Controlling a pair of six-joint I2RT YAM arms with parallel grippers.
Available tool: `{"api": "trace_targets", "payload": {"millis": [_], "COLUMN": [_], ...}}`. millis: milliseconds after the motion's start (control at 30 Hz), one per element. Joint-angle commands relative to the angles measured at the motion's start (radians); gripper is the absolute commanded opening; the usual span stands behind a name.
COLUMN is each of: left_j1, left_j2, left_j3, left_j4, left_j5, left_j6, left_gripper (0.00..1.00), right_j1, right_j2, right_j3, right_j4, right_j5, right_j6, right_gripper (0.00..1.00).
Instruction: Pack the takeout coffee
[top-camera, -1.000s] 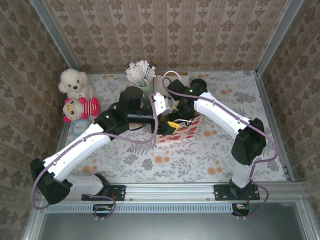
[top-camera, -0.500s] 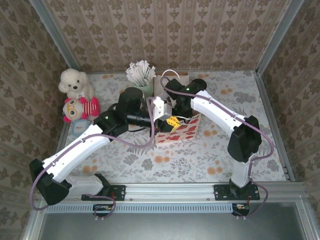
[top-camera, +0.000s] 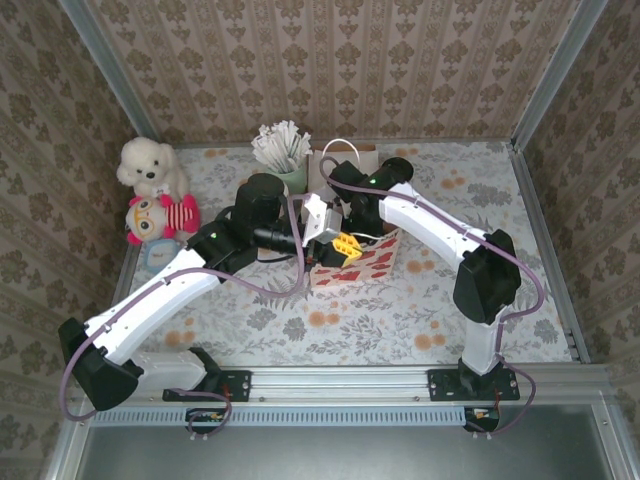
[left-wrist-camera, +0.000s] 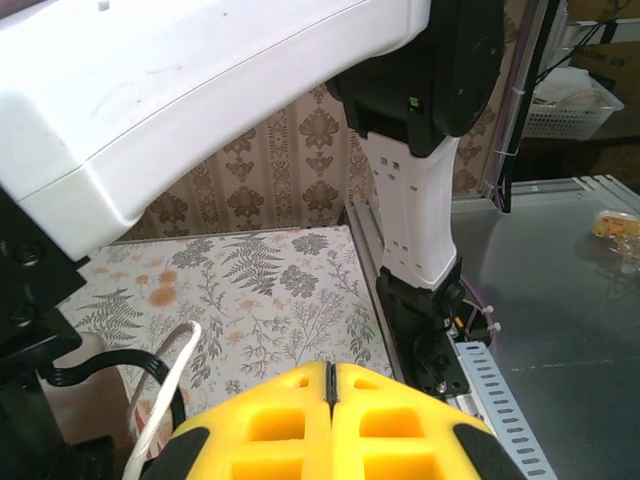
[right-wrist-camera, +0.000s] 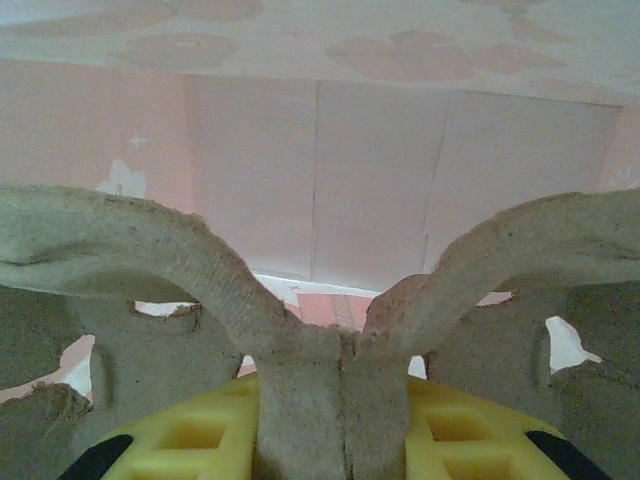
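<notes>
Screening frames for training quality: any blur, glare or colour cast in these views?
Top external: sharp, evenly lit, soft shadows. Left wrist: white arm link near the lens bright and slightly soft, table in focus. Right wrist: pink cast from the bag wall, cardboard carrier close and slightly soft.

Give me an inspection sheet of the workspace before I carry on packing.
Surface: floral table cloth, flat, no spills seen.
Job's things: paper bag with red print stands mid-table; pulp carrier is down inside it, pink bag walls around it.
Clutter: white plush dog, pink doll, both at the far left; holder of white sticks at the back, just left of centre.
Hands: right hand shut on the carrier's middle ridge; left hand shut, fingers touching, a white cord beside it.
Cables: purple cable loops off the left arm near the bag.
Surroundings: wallpapered walls; metal rail at the near edge.
</notes>
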Motion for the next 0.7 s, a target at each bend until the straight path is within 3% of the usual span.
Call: {"api": "trace_targets", "payload": {"millis": [0,667], "left_j1": [-0.008,0.004], "left_j2": [-0.012,-0.065], "left_j3": [0.013,0.006], "left_j4": [0.029,0.058], "left_j5": [0.062,0.009], "left_j6": [0.006,-0.026], "left_gripper": [0.0,0.0], "right_j1": [0.007,0.015], "right_j2": [0.036,-0.018], "right_j3": [-0.002,-0.193], "right_j4": [0.001,0.253], "right_j5": [0.004,0.046], "right_j6": [-0.008,-0.083], "right_gripper": [0.28,0.27]}}
